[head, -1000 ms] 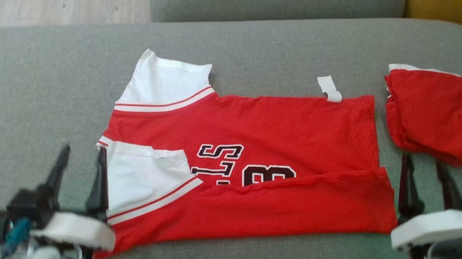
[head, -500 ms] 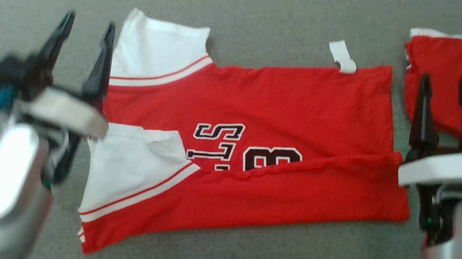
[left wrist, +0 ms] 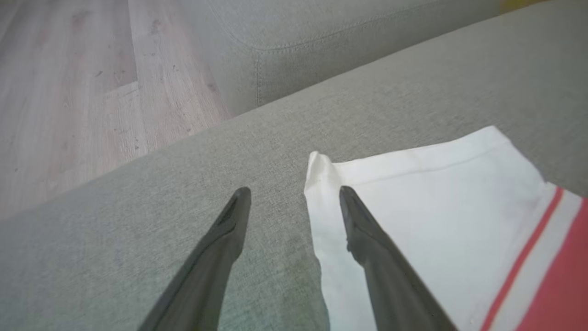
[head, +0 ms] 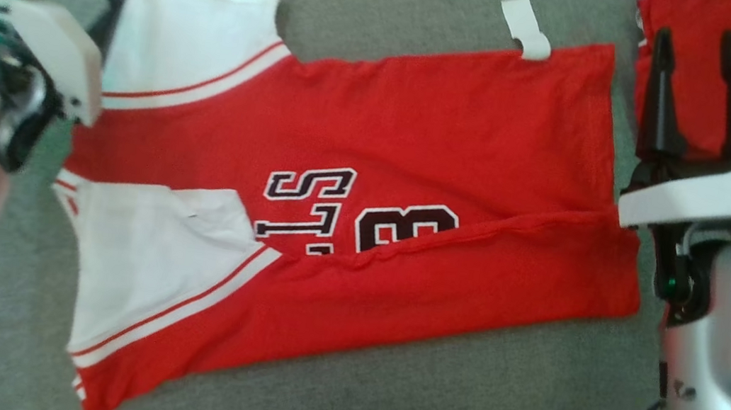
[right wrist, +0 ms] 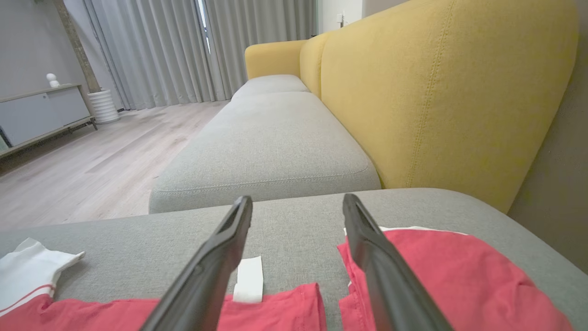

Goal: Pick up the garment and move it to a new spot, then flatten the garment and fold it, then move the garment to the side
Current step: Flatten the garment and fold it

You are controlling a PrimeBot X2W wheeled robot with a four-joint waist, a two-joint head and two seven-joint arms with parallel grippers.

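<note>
Fold step: jersey [head: 418,134] lies flat on the sofa [head: 384,379], near long edge already folded in. Both hands spread, holding nothing: left hand [left wrist: 294,197] at the far sleeve [left wrist: 413,184] corner, right hand [head: 695,35] by the far hem [head: 602,124]. Next, I reckon: pinch both far corners, fold toward me.

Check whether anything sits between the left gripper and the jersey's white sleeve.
Nothing visible does. The left gripper, jaws open, hangs right at the edge of the white sleeve; grey cushion lies beneath one jaw, the sleeve beneath the other.
</note>
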